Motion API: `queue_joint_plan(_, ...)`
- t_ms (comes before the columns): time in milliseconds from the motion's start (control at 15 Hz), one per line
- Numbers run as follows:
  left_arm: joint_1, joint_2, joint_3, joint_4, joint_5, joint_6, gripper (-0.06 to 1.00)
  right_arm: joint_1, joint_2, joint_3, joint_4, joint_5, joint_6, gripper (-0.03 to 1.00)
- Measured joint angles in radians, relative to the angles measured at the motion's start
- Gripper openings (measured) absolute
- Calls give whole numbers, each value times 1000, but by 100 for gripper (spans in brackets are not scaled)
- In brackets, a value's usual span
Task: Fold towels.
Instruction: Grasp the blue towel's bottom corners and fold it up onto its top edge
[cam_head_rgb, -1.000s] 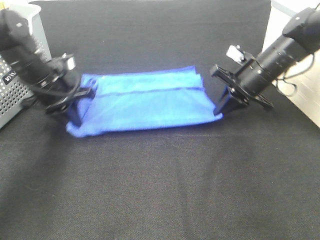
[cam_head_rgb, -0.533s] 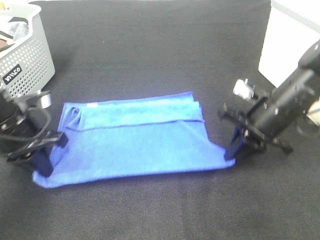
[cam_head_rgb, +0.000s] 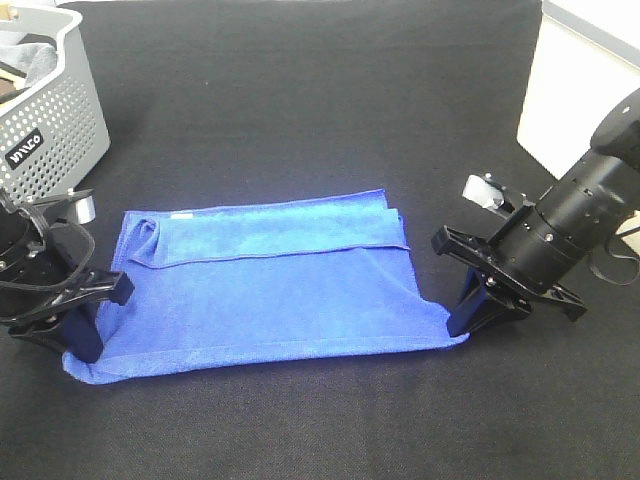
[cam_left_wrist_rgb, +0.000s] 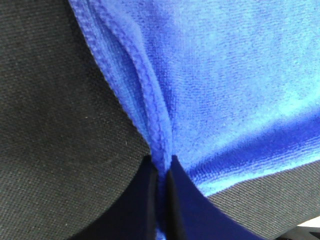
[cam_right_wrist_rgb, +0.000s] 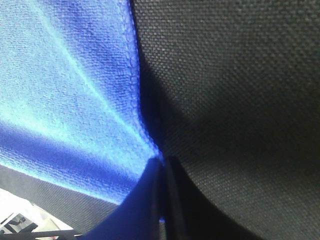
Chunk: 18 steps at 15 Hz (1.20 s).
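A black table (cam_head_rgb: 300, 90) carries a partly folded blue towel (cam_head_rgb: 270, 290). A grey basket (cam_head_rgb: 60, 120) at the far left bears white lettering ending in "CO". The left gripper (cam_head_rgb: 85, 338) is clamped on the towel's near-left corner, and the right gripper (cam_head_rgb: 462, 320) on its near-right corner.

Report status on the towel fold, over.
Left gripper shut on towel, left end; right gripper shut on its right end. Towel spread flat, far strip folded over. Basket far left, not in the way.

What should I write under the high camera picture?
Left gripper and right gripper each pinch a front corner of the blue towel.
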Motion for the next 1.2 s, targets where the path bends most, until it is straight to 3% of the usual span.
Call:
queue_joint_plan(200, 0, 0, -13, -4, -1, -21, 1, 0, 0, -23, -2, 0, -5, 0)
queue_joint_plan(467, 0, 1, -150, 16, -1, -109, 1, 0, 30, -225, -5, 51, -1, 0)
queue_joint_plan(800, 11, 80, -383, 147, 22, -249, 1, 0, 167, -555, -39, 141, 66, 0)
queue_joint_plan(1067, 61, 139, -466, 156, -20, -255, 1, 0, 292, -751, -54, 168, 88, 0)
queue_joint_plan(1200, 61, 171, -466, 151, -35, -220, 1, 0, 309, -770, -54, 166, 88, 0)
